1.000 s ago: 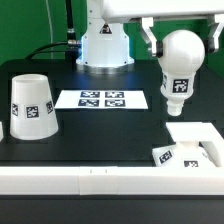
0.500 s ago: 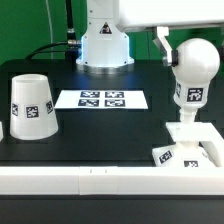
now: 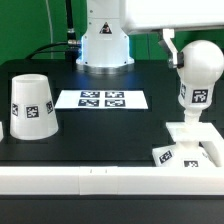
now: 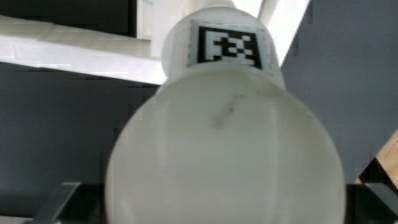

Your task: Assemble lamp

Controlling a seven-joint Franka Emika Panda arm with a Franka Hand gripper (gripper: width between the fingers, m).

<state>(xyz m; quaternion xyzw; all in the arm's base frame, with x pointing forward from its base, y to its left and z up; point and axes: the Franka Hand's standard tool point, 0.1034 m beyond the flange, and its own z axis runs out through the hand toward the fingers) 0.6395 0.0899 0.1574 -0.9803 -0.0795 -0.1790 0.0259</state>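
Note:
The white ball-shaped bulb [image 3: 199, 66] hangs upright at the exterior view's right, its tagged neck pointing down just above the flat square base [image 3: 189, 144]. My gripper [image 3: 198, 52] is shut on the bulb's ball; one dark finger [image 3: 170, 47] shows on its left side. In the wrist view the bulb [image 4: 222, 140] fills the frame, its tagged neck reaching toward the white base [image 4: 89, 45]. The white cone shade [image 3: 32, 104] stands on the table at the exterior view's left, small end up, its tag facing the camera.
The marker board [image 3: 101, 99] lies flat mid-table in front of the arm's white pedestal [image 3: 105, 45]. A white rail [image 3: 90, 178] runs along the front edge. The base sits against this rail at the right corner.
The gripper has carried the bulb toward the exterior view's right and lower, from left of the base to directly over it, neck tip close to the base.

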